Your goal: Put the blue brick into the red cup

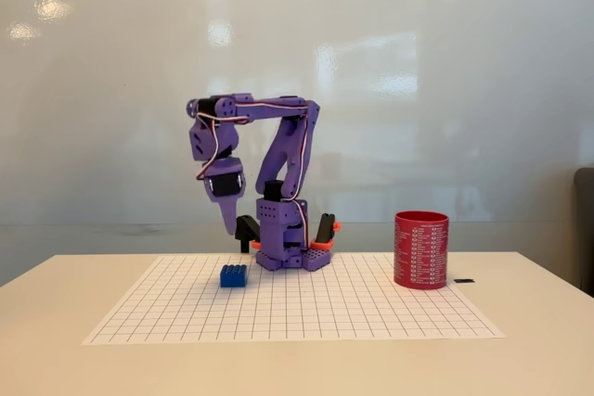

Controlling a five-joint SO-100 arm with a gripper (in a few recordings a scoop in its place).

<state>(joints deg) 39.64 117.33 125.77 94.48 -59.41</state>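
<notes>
Fixed view, what I've got: purple arm (278,150) sits at the far edge of the grid mat (306,308), elbow up, wrist folded down to the left. Gripper (228,220) points down, hanging in the air above the mat, holding nothing. I see one tapered finger (228,218) from this angle; can't tell whether the jaws are parted or closed.

Blue brick (234,275) is on the mat, studs up, left of the arm base (295,255) and a bit nearer to me. It's below the gripper and slightly to its right, with a clear gap between them, no contact.

Red cup (421,249) stands upright on the right side of the mat, near its far right corner, well apart from the brick, with the arm base between them. White print columns face me. Can't see into it from here.

Small dark item (464,280) lies on the table (56,322) just right of the cup; too small to identify.
</notes>
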